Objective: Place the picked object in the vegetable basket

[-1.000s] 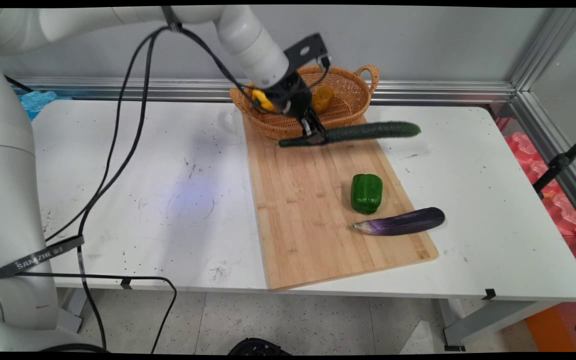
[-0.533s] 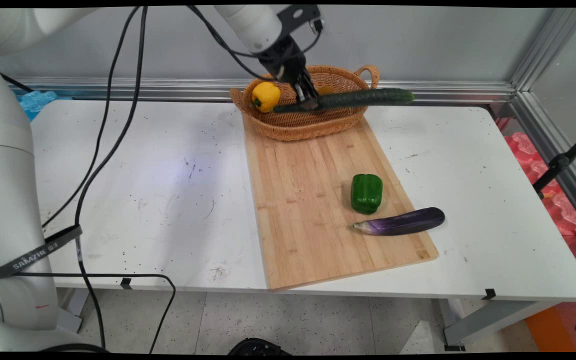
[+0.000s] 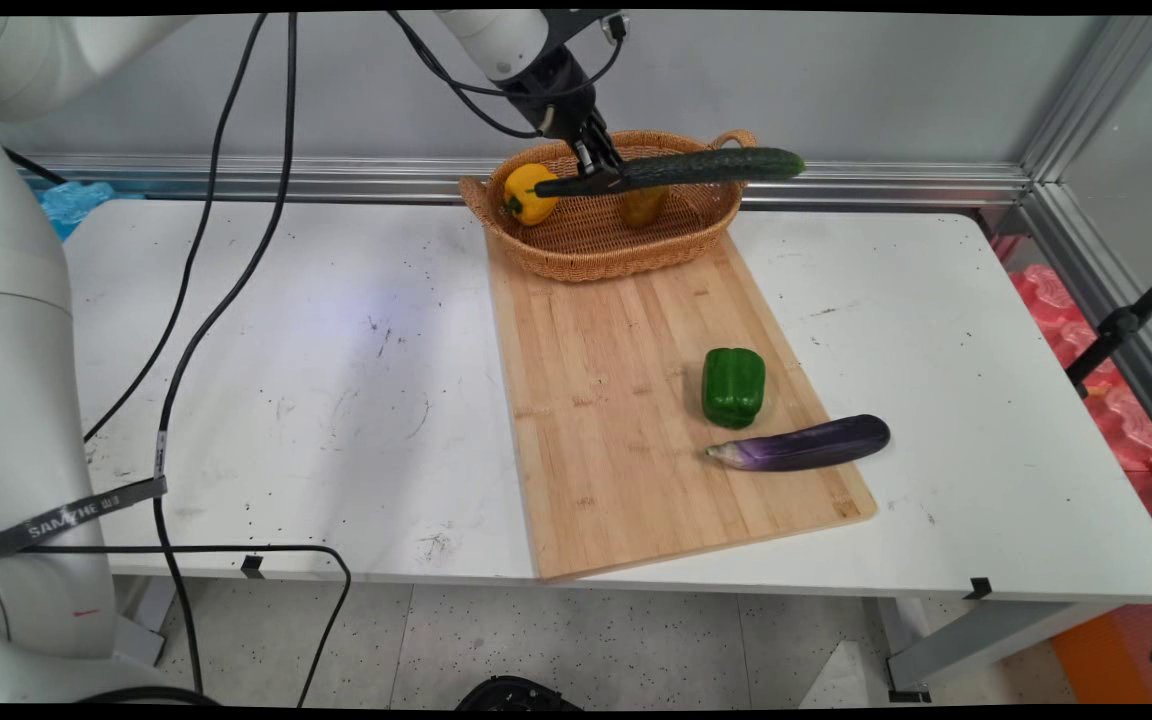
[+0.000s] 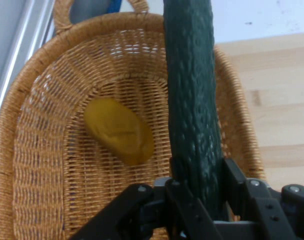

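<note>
So the claw is clamped on a long dark green cucumber, gripping it near one end, and it's holding the thing up in the air, roughly level, right over the wicker basket. From the hand view you can see the cucumber running straight out between the two fingers, crossing over the basket's rim, with a yellowish potato-looking lump lying on the basket floor beside it. There's also a yellow bell pepper in the left end of the basket.

The basket sits at the far end of a long bamboo cutting board, which lies at a bit of an angle on the white table. Closer to the near end of the board there's a green bell pepper, and just below it a purple eggplant lying on its side with its fat end sticking off the board's right edge onto the table.

The table itself is pretty scuffed, with dark specks and scratches all over the left half. Behind it is a plain grey wall with an aluminium rail along the bottom, and another frame piece runs down the right side. Some blue stuff is bunched up at the far left corner, something pink is off the right edge, and black cables hang from the arm down toward the speckled floor.
</note>
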Controlling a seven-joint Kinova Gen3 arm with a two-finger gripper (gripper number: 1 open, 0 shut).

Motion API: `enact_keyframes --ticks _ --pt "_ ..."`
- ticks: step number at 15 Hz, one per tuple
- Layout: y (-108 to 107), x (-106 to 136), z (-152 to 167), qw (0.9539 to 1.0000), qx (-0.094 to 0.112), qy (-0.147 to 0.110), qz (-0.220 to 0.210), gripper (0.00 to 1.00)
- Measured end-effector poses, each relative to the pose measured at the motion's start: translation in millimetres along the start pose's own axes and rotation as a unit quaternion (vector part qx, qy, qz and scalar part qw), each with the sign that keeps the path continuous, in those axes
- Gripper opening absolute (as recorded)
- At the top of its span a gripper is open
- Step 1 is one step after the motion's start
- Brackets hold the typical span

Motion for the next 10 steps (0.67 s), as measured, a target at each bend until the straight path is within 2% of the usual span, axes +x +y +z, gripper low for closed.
enact_keyframes --ticks 4,10 --pt "-10 -8 13 1.0000 0.001 0.005 -0.002 0.00" --pt "-14 -18 35 0.9998 -0.008 0.012 -0.012 0.00"
